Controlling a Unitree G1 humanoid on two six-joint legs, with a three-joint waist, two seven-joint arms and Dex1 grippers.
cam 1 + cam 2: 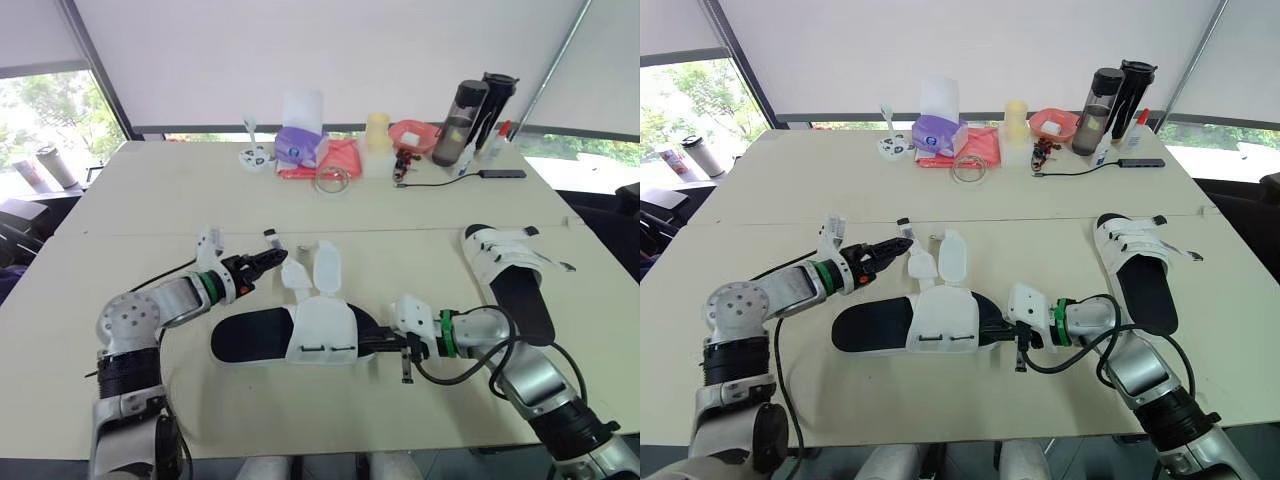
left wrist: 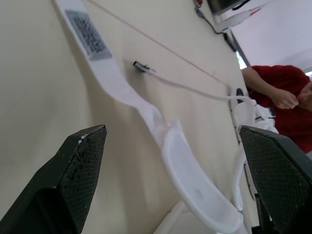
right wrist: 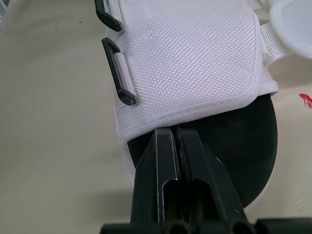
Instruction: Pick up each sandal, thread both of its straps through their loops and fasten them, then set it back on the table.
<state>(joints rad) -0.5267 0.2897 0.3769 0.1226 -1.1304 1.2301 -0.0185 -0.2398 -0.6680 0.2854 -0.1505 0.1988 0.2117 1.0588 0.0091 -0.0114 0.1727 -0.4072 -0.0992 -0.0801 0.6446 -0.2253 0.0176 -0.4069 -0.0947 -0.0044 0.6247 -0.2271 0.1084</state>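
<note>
A sandal (image 1: 250,338) with a black sole and white upper (image 1: 322,328) lies on the table's near middle. Its two white straps (image 1: 312,268) lie unfastened, spread flat toward the far side. My left gripper (image 1: 270,262) is open just left of those straps, low over the table; the nearer strap (image 2: 122,92) runs between its fingers (image 2: 78,165) without touching them. My right gripper (image 1: 373,343) is shut, its tips (image 3: 174,130) resting on the black insole against the edge of the upper, beside the black loops (image 3: 118,72). A second sandal (image 1: 512,272) lies at the right.
Along the table's far side stand a purple tissue box (image 1: 297,145), a red cloth (image 1: 338,158), a yellow cup (image 1: 377,135), two dark bottles (image 1: 475,118) and a black cable (image 1: 455,180). A person's red sleeve (image 2: 285,85) is seen past the table's right side.
</note>
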